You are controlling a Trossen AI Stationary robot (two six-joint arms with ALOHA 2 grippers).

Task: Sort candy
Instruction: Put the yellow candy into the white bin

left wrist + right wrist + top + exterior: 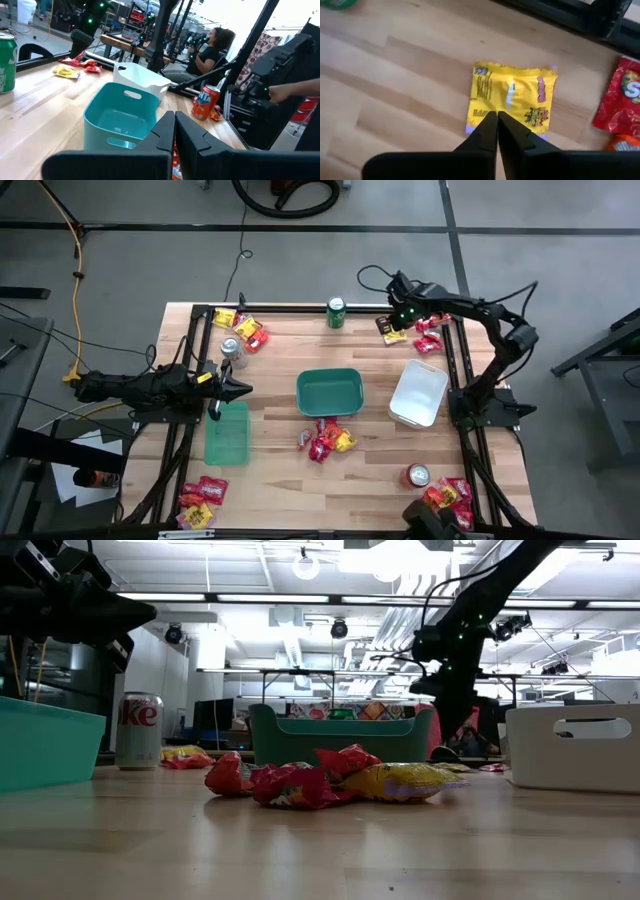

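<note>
With its fingers pressed together on nothing, the right gripper (497, 120) hangs over a yellow candy packet (512, 97) at the table's (280, 480) two o'clock corner, while the left gripper (238, 389), likewise closed empty, waits at nine o'clock above the light green bin (227, 435).

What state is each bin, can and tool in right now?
Teal bin: upright, looks empty.
White bin: upright, empty.
Light green bin: empty.
Green can: upright.
Orange can: upright.
Left tool: shut, empty, over the light green bin.
Right tool: shut, over a yellow candy packet lying flat.
</note>
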